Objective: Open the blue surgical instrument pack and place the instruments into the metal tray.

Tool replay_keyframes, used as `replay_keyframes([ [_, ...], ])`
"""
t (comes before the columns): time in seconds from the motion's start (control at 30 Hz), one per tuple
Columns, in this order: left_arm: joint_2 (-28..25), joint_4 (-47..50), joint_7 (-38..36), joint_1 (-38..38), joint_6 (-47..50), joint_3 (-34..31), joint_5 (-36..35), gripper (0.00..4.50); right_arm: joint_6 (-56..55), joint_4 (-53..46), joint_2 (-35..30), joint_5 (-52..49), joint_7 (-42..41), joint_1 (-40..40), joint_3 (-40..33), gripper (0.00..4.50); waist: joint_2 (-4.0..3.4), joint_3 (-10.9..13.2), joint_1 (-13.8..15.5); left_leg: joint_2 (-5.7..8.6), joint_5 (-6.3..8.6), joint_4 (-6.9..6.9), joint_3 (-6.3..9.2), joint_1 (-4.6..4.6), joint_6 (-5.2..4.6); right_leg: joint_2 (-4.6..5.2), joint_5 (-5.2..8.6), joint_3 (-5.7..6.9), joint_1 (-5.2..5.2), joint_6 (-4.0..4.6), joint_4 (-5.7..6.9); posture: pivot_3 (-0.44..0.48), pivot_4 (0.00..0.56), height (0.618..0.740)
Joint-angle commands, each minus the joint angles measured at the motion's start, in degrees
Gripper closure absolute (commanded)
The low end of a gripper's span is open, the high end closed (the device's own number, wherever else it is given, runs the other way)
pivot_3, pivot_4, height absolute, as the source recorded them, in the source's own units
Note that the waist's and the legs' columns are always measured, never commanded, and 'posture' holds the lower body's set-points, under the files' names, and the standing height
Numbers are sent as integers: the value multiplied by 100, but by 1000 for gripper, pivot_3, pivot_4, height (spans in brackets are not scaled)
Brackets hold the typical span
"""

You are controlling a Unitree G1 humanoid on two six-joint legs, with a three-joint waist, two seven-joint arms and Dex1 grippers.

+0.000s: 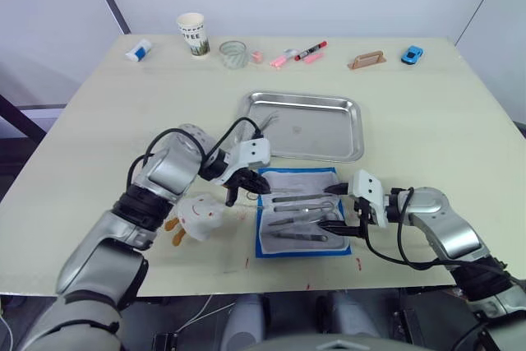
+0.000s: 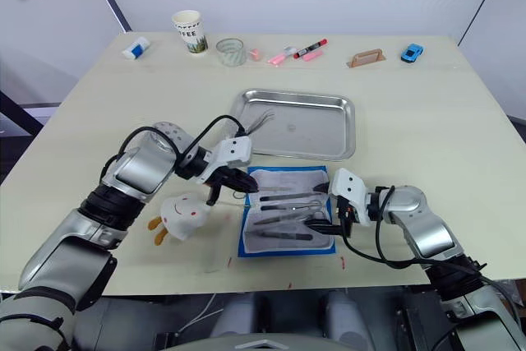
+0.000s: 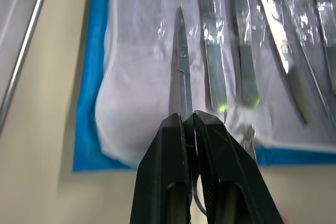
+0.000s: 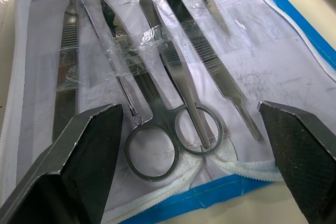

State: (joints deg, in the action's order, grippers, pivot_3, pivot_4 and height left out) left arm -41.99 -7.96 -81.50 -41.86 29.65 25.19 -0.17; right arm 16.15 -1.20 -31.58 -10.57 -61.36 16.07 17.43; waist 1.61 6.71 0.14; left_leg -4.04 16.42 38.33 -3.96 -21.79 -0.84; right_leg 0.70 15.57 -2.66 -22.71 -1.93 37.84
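Note:
The blue surgical instrument pack (image 1: 263,246) lies open on the table in front of the metal tray (image 1: 333,137). Several silvery instruments (image 1: 300,213) lie in a row on its pale lining. My left gripper (image 1: 236,193) is at the pack's left edge, shut on a slim pair of scissors (image 3: 181,72) whose blade points across the lining. At the pack's right edge my right gripper (image 1: 339,208) stands open, its fingers spread on either side of the ring handles (image 4: 152,156) without touching them. Several thin tools lie in the tray's left end.
A white toy chick (image 1: 197,215) lies just left of the pack. Along the far edge stand a paper cup (image 1: 191,34), a glass (image 1: 234,53), markers (image 1: 311,49), a brown block (image 1: 367,59) and a blue toy car (image 1: 412,55).

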Motion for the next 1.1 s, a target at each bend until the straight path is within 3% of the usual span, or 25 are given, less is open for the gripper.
replay_keyframes([
  [0.03,-292,215,-99,113,-35,-221,-93,4470,264,366,-59,237,-61,-174,310,0,-1,1,-9,-1,0,0,0,0,0,0,0,0,0,0,0,0,150,740],
  [0.23,-829,597,-193,490,138,-643,-386,4470,195,496,-63,250,-141,-83,331,0,1,1,-24,-3,0,0,-1,0,0,0,0,1,-1,1,1,0,150,740],
  [0.4,-872,1123,175,755,673,-1400,-982,4470,133,615,-58,254,-208,-6,343,0,2,1,-41,-7,0,0,0,-1,0,0,2,4,-1,4,3,0,150,740],
  [0.77,239,1951,2325,511,3023,-2678,-2061,4470,38,813,-30,280,-352,160,361,0,9,-2,-52,-6,0,1,3,0,0,1,1,6,0,2,5,0,150,740],
  [1.1,1614,1661,5170,-351,4221,-2550,-1319,4470,35,813,-54,288,-409,206,360,0,14,-4,-55,-3,-1,2,7,-1,1,1,-1,3,3,1,4,0,150,740],
])
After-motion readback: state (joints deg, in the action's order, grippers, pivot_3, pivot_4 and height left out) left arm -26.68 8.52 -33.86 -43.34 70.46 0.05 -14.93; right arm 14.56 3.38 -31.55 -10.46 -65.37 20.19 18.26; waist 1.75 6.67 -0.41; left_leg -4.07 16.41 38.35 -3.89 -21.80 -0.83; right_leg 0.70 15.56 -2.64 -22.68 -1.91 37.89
